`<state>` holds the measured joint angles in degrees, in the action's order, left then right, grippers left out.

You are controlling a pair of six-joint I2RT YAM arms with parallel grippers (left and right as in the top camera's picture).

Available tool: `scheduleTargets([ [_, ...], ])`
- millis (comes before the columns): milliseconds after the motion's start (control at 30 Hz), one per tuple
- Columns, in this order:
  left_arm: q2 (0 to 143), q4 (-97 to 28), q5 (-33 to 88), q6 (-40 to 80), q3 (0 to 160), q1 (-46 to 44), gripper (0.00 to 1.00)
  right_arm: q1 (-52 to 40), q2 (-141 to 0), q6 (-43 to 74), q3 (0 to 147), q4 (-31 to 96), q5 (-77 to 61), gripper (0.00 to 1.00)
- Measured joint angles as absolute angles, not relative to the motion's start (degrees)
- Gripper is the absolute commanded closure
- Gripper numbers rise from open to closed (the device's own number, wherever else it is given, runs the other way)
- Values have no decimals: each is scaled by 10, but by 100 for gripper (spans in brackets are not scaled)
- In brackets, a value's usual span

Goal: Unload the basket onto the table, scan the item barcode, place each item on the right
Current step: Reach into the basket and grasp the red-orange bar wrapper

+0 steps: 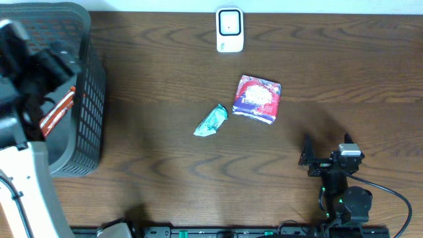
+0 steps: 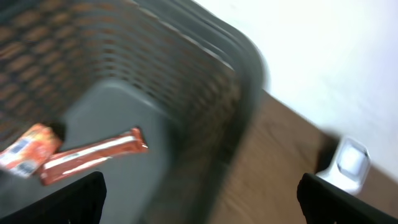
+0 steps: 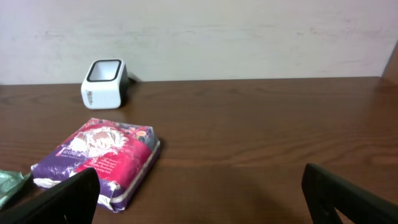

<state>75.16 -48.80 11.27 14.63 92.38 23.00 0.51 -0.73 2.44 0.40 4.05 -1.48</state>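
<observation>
So the purple snack packet (image 1: 258,98) is lying mid-table, the scanner (image 1: 229,30) standing apart at the far edge, green wrapper (image 1: 211,121) just beside the packet. The basket (image 1: 89,106) on the left is holding a red bar (image 2: 93,155) and an orange packet (image 2: 28,149) — left gripper (image 2: 202,196) hovering over it, spread wide; right gripper (image 3: 202,196) spread too, empty.

Everything here looks smeared. A dark grey plastic mesh basket (image 2: 249,68) fills the left side. A long red-and-white wrapped bar (image 2: 93,155) lies on its floor, just beside a small orange-and-white packet (image 2: 28,149). The left gripper (image 2: 202,199) has its black fingers (image 2: 78,198) spread wide at the bottom corners. To the right, outside the basket, a small white boxy scanner (image 2: 348,163) sits on the brown wooden surface (image 2: 273,168).
</observation>
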Motion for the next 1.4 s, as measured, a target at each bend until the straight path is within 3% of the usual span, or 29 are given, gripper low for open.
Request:
scheduleTargets([
  [267, 803, -467, 96, 225, 924, 328, 2, 5, -7, 24, 4, 41, -15, 1],
  [633, 936, -552, -96, 241, 924, 333, 2, 5, -7, 24, 4, 41, -15, 1],
  [867, 1010, -551, -145, 231, 922, 333, 2, 5, -7, 24, 4, 41, -15, 1],
  [1167, 1049, -474, -32, 20, 920, 308, 7, 5, -7, 24, 4, 41, -15, 1],
  [1400, 1094, -458, -17, -94, 916, 296, 7, 5, -7, 24, 4, 41, -15, 1],
])
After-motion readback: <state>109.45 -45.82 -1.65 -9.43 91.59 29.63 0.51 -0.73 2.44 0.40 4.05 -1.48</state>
